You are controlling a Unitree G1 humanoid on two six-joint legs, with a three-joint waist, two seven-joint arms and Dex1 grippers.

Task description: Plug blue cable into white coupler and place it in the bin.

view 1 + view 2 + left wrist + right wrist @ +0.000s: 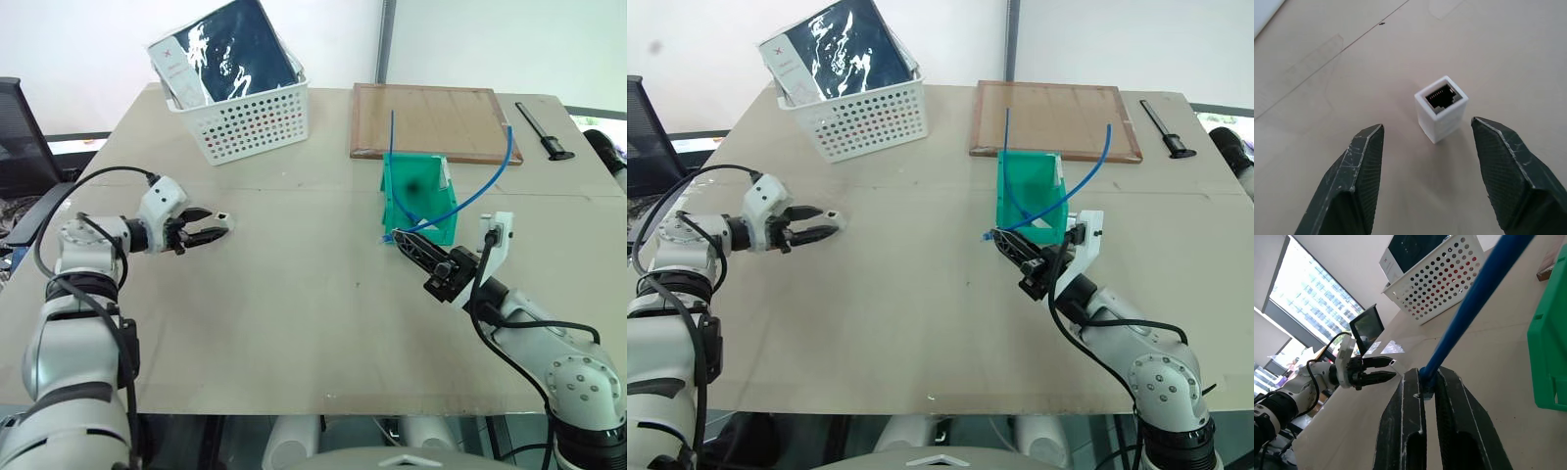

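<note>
While upright on the table — white coupler (1442, 107) between spread left fingers (1354, 169).

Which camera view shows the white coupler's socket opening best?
The left wrist view: the white coupler stands on the table between the open fingers of the left gripper, dark socket and contacts facing the camera. In the left eye view it is a small white speck at the fingertips; the right wrist view shows it far off.
</note>
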